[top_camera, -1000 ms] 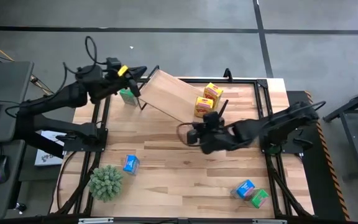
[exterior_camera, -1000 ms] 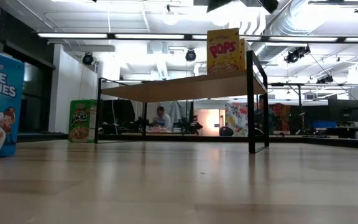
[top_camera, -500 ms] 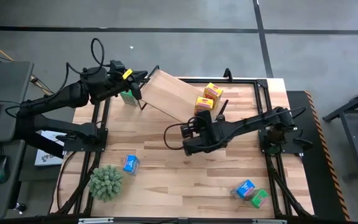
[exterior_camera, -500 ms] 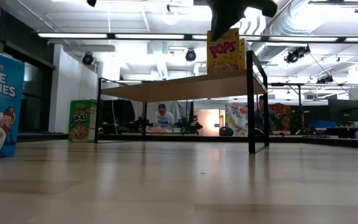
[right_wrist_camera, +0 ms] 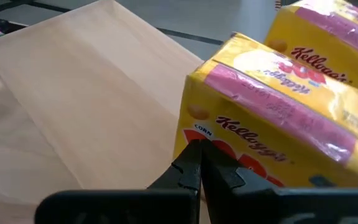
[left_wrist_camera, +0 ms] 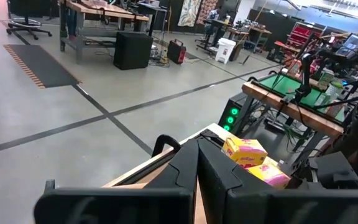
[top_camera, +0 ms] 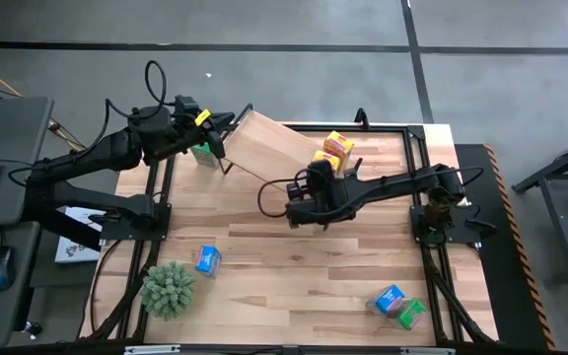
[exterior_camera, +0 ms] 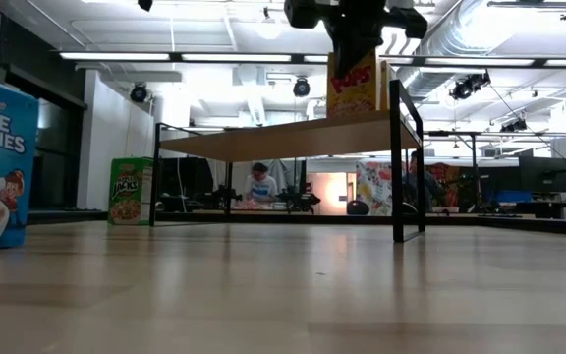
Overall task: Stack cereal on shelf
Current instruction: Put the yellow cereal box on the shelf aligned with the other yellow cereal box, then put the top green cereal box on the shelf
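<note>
Yellow cereal box [right_wrist_camera: 272, 124], pink-topped, stands upright on pale-wood shelf [right_wrist_camera: 86, 87].

Wooden table [top_camera: 294, 251]: shelf [top_camera: 264, 153], boxes [top_camera: 206, 259], perhaps plant [top_camera: 168, 288].

So there are four cameras. The high one hangs over the table [top_camera: 294, 256] looking straight down, far enough up to catch both arms and the floor around. The low one sits right at table level, facing across the boards into the room, so the shelf [exterior_camera: 293, 136] is seen edge-on with a yellow cereal box [exterior_camera: 354, 90] on top. That same shelf [top_camera: 264, 153] and box [top_camera: 338, 145] also show from above. The left wrist cam looks past its own fingers [left_wrist_camera: 197, 180] toward the yellow boxes [left_wrist_camera: 244, 151] and the workshop behind. The right wrist cam is super close to a yellow box [right_wrist_camera: 272, 124], probably the nearer one, with shelf board [right_wrist_camera: 86, 74] beside.
</note>
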